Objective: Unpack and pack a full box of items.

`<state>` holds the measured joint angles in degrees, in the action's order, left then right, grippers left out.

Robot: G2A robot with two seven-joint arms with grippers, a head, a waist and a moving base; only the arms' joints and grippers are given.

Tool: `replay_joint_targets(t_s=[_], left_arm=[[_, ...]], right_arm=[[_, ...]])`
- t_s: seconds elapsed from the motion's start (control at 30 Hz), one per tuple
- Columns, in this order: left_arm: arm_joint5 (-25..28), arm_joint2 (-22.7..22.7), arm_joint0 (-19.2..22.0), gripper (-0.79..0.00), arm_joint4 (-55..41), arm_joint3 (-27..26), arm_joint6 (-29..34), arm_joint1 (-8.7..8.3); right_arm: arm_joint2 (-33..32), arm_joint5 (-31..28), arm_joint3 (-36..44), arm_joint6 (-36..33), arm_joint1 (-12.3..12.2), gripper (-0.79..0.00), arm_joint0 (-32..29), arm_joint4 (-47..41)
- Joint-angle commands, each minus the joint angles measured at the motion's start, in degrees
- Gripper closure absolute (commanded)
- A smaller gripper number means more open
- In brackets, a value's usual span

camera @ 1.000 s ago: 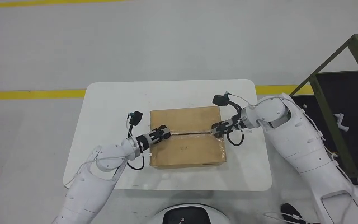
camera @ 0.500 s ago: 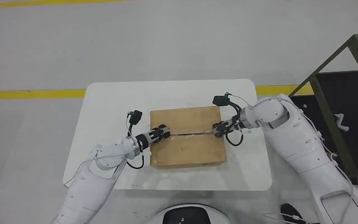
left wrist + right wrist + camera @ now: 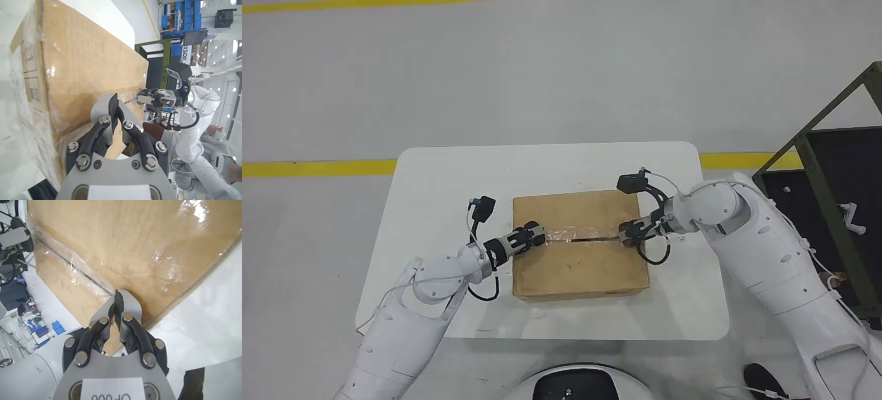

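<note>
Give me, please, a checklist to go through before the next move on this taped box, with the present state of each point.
1. The cardboard box sits fully on the table: ok.
2. The left gripper is at one end of the seam, fingers shut: ok.
3. The right gripper is at the opposite end, fingers shut: ok.
4. The tape is pinched between the right gripper's pads: cannot tell.
5. The seam is free of tape: not ok, crumpled tape lies along it.
6. The box top is open: not ok, it lies flat and closed.
</note>
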<state>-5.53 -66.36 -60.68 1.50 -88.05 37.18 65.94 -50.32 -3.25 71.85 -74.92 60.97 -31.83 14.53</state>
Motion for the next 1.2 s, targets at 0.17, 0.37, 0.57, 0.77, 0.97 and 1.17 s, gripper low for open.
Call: replay_joint_targets(t_s=[0.17, 0.37, 0.57, 0.77, 0.97, 1.17], left_arm=[[0.08, -0.20, -0.13, 0.000, -0.01, -0.11, -0.08, 0.03], [0.07, -0.31, -0.23, -0.003, -0.09, -0.21, -0.05, 0.07], [0.01, -0.41, -0.39, -0.006, 0.03, -0.31, -0.25, 0.10], [0.22, -0.51, -0.45, -0.006, -0.03, -0.46, -0.24, 0.14], [0.19, -0.75, -0.54, -0.022, 0.03, -0.72, -0.08, 0.13], [0.15, -0.89, -0.65, -0.043, 0.08, -0.87, 0.02, 0.14]], right_arm=[[-1.74, 0.59, 2.62, -1.58, -0.68, 0.000, -0.11, 0.38], [-3.22, 0.11, 4.06, -1.59, -1.07, 0.000, -0.55, -1.08], [-4.98, 0.48, 5.35, -1.06, -1.43, 0.000, -1.08, -3.43], [-4.82, 1.84, 5.59, -2.75, -1.68, 0.000, -1.43, -2.94], [-3.31, 3.87, 4.39, -5.15, -1.68, 0.000, -1.12, -0.96], [-1.98, 4.03, 3.18, -4.72, -1.40, 0.000, -0.34, 0.23]])
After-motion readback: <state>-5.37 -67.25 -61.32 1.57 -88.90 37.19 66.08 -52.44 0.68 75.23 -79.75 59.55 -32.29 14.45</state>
